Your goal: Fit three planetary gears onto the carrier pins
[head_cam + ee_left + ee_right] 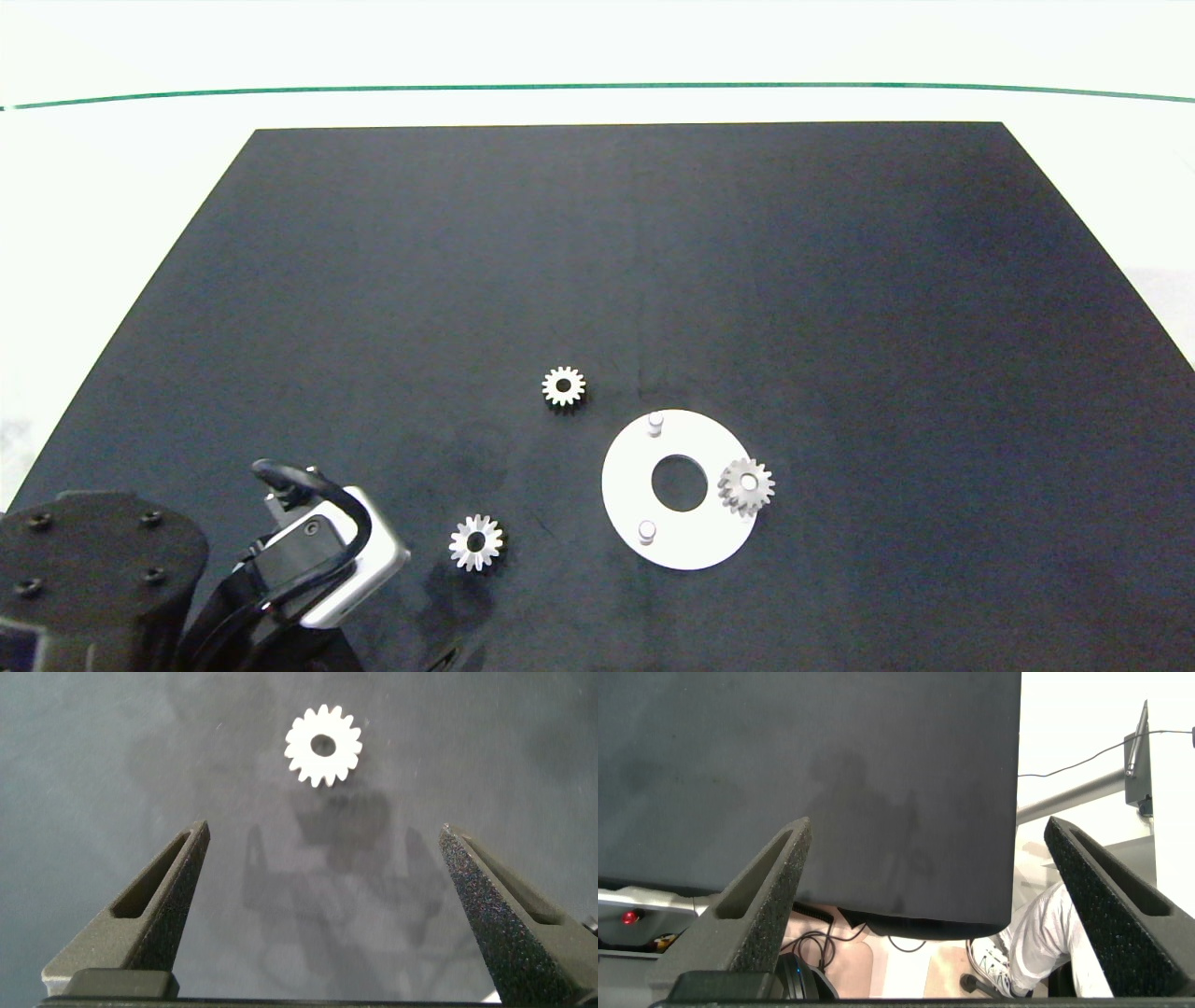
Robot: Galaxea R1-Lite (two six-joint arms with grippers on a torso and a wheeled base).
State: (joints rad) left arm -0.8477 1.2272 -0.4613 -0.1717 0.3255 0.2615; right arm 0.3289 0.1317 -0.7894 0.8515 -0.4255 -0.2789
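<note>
Left tool (pixel 322 896) open, fingers spread wide, hovering over the tabletop (pixel 840 280). Near gear (pixel 323 746) lies flat just ahead of the fingertips, not yet between them. Second loose gear (pixel 564 385) lies farther ahead, near the disc (pixel 625 485). Third gear (pixel 747 485) is seated on the disc's right-hand pin; two pins (pixel 655 423) stand bare.

Right tool (pixel 924 905) open, parked off the tabletop edge, holding nothing.

Risks, as judged:
- Gear is thin and flat; fingers closing on the tooth tips may slip and flick it away.
- A tilted grip would jam the bore on a pin.
- A hard approach could nudge the disc and unseat the mounted gear.

No readable writing or brand marks.
</note>
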